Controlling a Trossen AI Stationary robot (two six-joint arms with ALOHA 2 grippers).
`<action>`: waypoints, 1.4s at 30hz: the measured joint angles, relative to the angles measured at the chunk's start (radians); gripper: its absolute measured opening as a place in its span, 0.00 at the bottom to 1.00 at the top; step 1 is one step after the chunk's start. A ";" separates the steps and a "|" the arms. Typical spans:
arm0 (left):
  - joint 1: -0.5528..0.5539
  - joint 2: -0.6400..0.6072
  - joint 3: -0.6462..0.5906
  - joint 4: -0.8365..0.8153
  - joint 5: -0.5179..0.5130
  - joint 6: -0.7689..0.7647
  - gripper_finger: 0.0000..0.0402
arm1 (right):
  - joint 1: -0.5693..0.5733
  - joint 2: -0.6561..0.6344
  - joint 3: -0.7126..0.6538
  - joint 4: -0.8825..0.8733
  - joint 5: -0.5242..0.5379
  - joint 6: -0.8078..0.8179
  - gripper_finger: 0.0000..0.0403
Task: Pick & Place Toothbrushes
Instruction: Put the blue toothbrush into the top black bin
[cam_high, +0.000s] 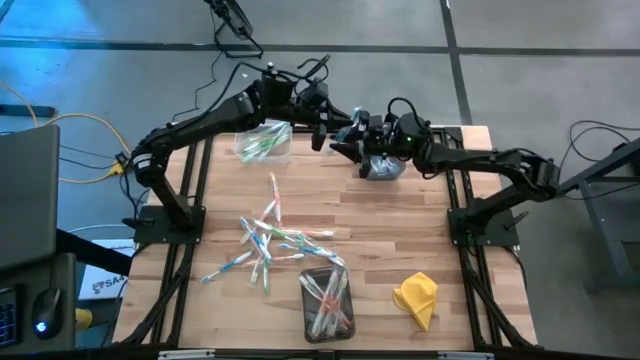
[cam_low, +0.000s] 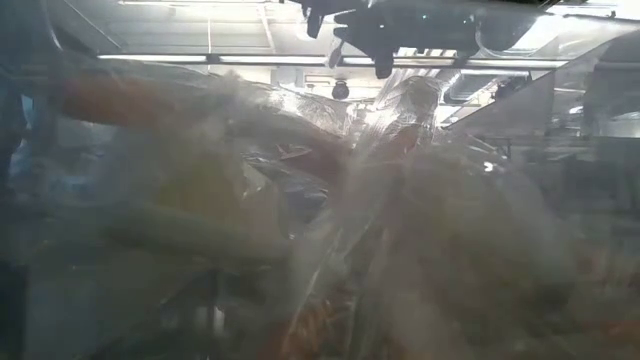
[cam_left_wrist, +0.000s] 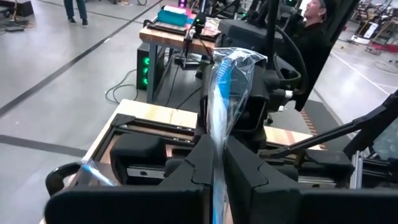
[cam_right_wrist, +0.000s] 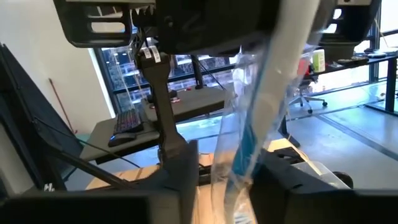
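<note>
**Wrapped toothbrush held between two claws over the far edge of the desk**

While both arms meet above the far middle of the desk (cam_high: 400, 215), the left claw (cam_high: 322, 128) is closed on a toothbrush (cam_left_wrist: 222, 93) sealed in a clear wrapper; in the left wrist view its two dark fingers (cam_left_wrist: 186, 168) pinch the lower part of the wrapper, and the blue-and-white brush rises up between them, tilted a little; the right claw (cam_high: 350, 140) sits just beside the left one, facing it; in the right wrist view the same wrapped brush (cam_right_wrist: 261, 118) runs down between the right claw's fingers (cam_right_wrist: 180, 168), which stand on either side of it; whether they press on it I cannot tell.

On the desk a loose heap of toothbrushes (cam_high: 268, 240) lies left of centre, white sticks with green, blue and pink-red accents, crossing one another; a dark bin (cam_high: 327, 303) near the front edge holds several more, lying lengthwise; a clear bin (cam_high: 264, 142) at the far left holds a few green-accented ones, under the left arm; a third small bin (cam_high: 382, 168) sits at the far edge below the right claw, its contents too small to tell; a crumpled yellow cloth (cam_high: 417, 297) lies at the front right, well apart from the heap.

The low view is filled by crinkled clear plastic (cam_low: 330, 220) close to the lens, with the right claw dark above it; beyond the desk, in the left wrist view, a person (cam_left_wrist: 314, 28) in dark clothing stands by another bench.
</note>
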 joint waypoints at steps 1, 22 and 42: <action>0.000 0.000 0.000 0.000 0.000 0.000 0.03 | 0.000 0.000 0.000 -0.004 0.000 0.000 0.24; 0.001 -0.001 0.000 -0.002 0.026 -0.003 0.17 | -0.003 -0.001 0.000 -0.023 -0.017 0.045 0.04; 0.001 0.001 0.000 -0.001 0.022 0.000 0.47 | -0.003 -0.002 0.000 -0.063 -0.010 0.041 0.04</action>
